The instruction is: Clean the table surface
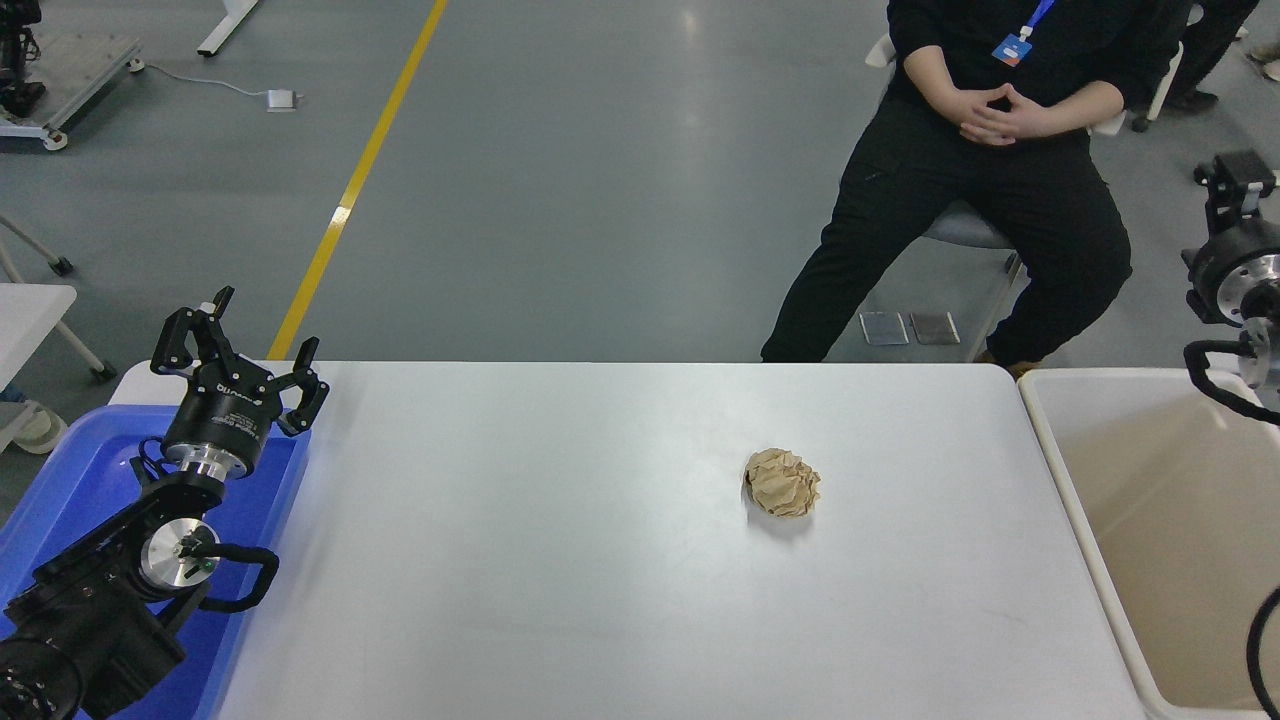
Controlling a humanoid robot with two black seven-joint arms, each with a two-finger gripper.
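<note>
One crumpled brown paper ball (782, 482) sits right of centre on the white desk (560, 560), well left of and below the right tool (1238, 180), whose fingers can't be made out. The beige bin (1075, 500) beside it looks empty. Left tool (232, 345), fingers spread, is parked over the blue tray (60, 480).

Tabletop (560, 600): smooth matt white surface, faintly sheened.
Paper ball (782, 482): tan paper, crumpled, rough and matt, right of the tabletop's centre.
Tray (70, 470): blue plastic, glossy, at the tabletop's left edge.
Bin (1150, 500): beige-white plastic, smooth, dull inside, at the right edge.
Left gripper (237, 345): black, matt, with a polished metal collar below.
Right gripper (1236, 180): black, matt; a bright metal ring is seen behind it.
Floor (600, 180): grey, smooth, semi-glossy.
</note>
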